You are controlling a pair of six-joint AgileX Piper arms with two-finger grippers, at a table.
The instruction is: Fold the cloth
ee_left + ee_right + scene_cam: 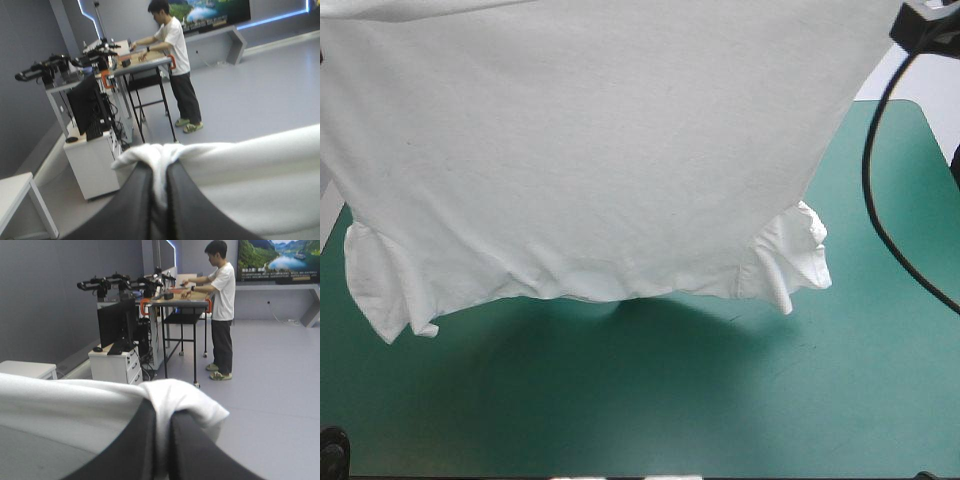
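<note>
The white T-shirt hangs lifted in the air, spread wide across the high view, with its two short sleeves dangling at the lower corners just above the teal-green table. My left gripper is shut on the T-shirt, a bunched corner pinched between its black fingers. In the right wrist view my right gripper is shut on the T-shirt at its other top corner. The T-shirt stretches taut between the two grippers. Both grippers are raised out of the high view.
The table's bare teal-green cover shows below and to the right of the hanging shirt. The shirt's shadow falls on the cover under its lower edge.
</note>
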